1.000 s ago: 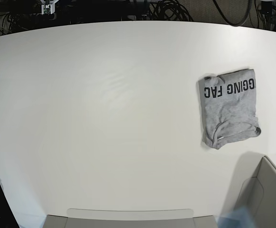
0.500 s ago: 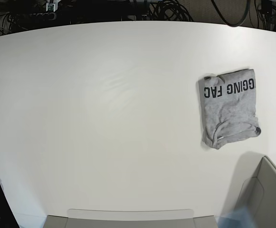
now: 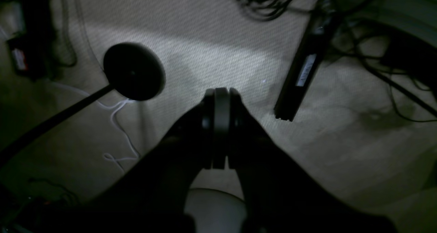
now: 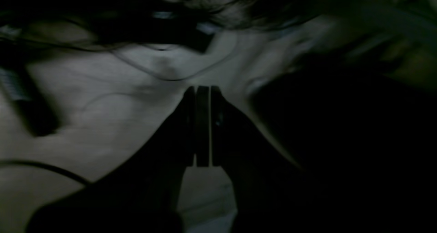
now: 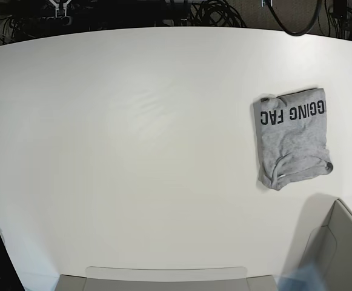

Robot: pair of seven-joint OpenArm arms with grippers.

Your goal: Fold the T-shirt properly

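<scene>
The heather-grey T-shirt (image 5: 292, 136) lies folded into a compact rectangle on the right side of the white table (image 5: 133, 151). Black lettering shows upside down along its far edge, and a rolled fold lies at its near edge. Neither gripper shows over the table in the base view. In the left wrist view my left gripper (image 3: 221, 90) is shut and empty, hanging over a carpeted floor. In the right wrist view my right gripper (image 4: 202, 88) is shut and empty, in a dark blurred view of floor and cables. The T-shirt is out of both wrist views.
A grey box (image 5: 339, 254) stands at the table's near right corner, close to the shirt. A grey tray rim (image 5: 163, 274) lies along the near edge. Cables (image 5: 215, 12) lie behind the table. A round black stand base (image 3: 134, 71) and a power strip (image 3: 300, 76) lie on the floor.
The T-shirt has not moved. Only small hardware at the far top edge of the base view shifts slightly.
</scene>
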